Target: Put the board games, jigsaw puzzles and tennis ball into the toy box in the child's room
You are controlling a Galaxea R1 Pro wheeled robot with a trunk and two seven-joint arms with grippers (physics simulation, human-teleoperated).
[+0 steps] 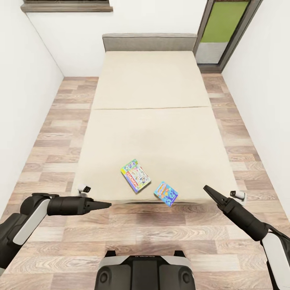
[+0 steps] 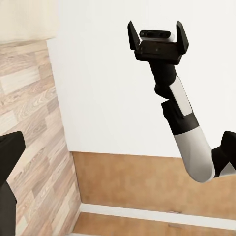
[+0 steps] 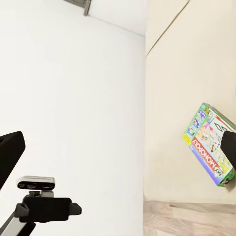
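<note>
Two board games lie on the beige bed (image 1: 149, 100) near its foot. One is a white-green-red box (image 1: 135, 175); the other, a smaller blue-yellow box (image 1: 166, 193), sits right at the foot edge. The white-green-red box (image 3: 209, 142) also appears in the right wrist view, on the mattress. My left gripper (image 1: 108, 204) hovers over the floor just short of the bed's foot, left of the games, open and empty. My right gripper (image 1: 206, 188) hangs at the bed's right foot corner, open and empty, its two fingers apart in the left wrist view (image 2: 154, 35). The toy box and table are out of view.
White walls close in on both sides, with strips of wood-plank floor (image 1: 60, 133) beside the bed. A low grey headboard (image 1: 149, 41) stands at the far end and a dark-framed window (image 1: 223, 28) at the back right. My base (image 1: 145, 274) faces the bed's foot.
</note>
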